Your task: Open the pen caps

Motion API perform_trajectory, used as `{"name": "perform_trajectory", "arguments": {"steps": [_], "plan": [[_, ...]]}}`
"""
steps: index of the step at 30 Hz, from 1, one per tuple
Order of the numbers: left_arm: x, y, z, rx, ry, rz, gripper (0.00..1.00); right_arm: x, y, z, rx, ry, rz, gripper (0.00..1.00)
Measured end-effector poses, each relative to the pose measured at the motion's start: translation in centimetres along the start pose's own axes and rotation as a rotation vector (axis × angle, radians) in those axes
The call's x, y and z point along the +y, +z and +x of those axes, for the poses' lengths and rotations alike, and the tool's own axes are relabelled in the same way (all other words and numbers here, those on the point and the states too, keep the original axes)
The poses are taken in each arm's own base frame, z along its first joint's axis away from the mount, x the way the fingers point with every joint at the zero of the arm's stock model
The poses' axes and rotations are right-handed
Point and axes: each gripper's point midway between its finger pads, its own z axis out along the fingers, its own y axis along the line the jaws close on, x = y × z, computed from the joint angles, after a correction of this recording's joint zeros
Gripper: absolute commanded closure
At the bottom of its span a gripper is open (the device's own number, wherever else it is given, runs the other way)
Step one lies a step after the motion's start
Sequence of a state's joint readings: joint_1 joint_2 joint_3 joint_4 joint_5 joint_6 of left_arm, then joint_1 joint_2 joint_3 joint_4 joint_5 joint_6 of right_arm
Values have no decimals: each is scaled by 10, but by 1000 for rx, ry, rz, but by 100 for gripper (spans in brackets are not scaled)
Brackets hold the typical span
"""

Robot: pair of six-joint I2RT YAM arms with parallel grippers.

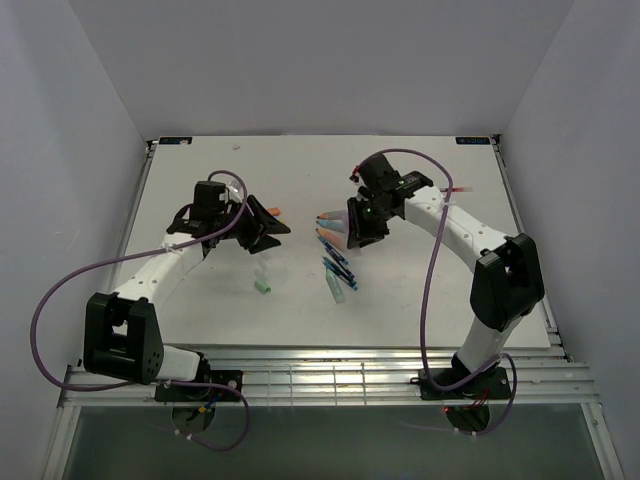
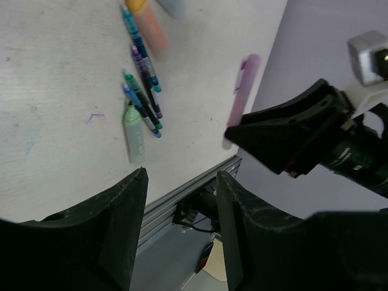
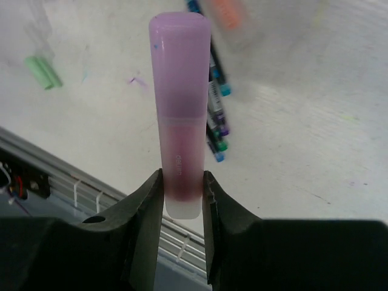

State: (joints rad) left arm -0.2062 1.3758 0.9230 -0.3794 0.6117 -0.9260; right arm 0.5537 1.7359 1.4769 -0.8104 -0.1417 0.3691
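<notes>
- From above, the right claw [image 1: 352, 222] was pinching a purple highlighter [image 1: 337, 216] above the white table [image 1: 420, 290], its free end pointing upward. The two claws were near each other but apart.
- Just near of the right claw lay a bundle of thin pens [image 1: 337, 262], with a pale green highlighter [image 1: 337, 293] at its near end. A loose green cap [image 1: 263, 287] lay alone to their left, on the near side of the left claw.
- In the left wrist view, the left claw [image 2: 180, 236] was spread wide with nothing between its fingers [image 2: 121, 230]. Past it the purple highlighter [image 2: 240, 97] hung in the air, gripped at one end by the right claw.
- On the table in that view sat the green highlighter [image 2: 134, 134], touching the thin pens [image 2: 143, 85], and a blurred orange highlighter [image 2: 151, 29] beyond them.
- In the right wrist view, the right claw [image 3: 182, 200] was closed on the highlighter's pale, see-through end. The purple cap [image 3: 180, 60] sat at the free end, seated on the barrel with no gap — not gripped by either claw.
- The green cap [image 3: 43, 71] lay on the table well apart from the thin pens [image 3: 216, 118].
</notes>
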Motion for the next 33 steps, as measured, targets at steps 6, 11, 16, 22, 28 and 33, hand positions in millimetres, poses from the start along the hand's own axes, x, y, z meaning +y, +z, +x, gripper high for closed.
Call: {"name": "perform_trajectory", "arguments": {"steps": [6,11,16,22,28,33], "plan": [[-33,-1,3,14,40,86,39,57,-2,31,95,-142,-204,92],[-40,4,18,49,30,95,39,81,-6,44,134,-184,-296,92],[-41,11,36,87,19,90,37,99,-8,51,146,-212,-357,92],[-45,15,47,104,17,85,35,113,-10,55,151,-228,-401,92],[-42,19,45,93,9,69,35,122,-15,54,145,-236,-424,92],[-33,26,43,91,-3,37,39,123,-16,54,143,-235,-427,92]]}}
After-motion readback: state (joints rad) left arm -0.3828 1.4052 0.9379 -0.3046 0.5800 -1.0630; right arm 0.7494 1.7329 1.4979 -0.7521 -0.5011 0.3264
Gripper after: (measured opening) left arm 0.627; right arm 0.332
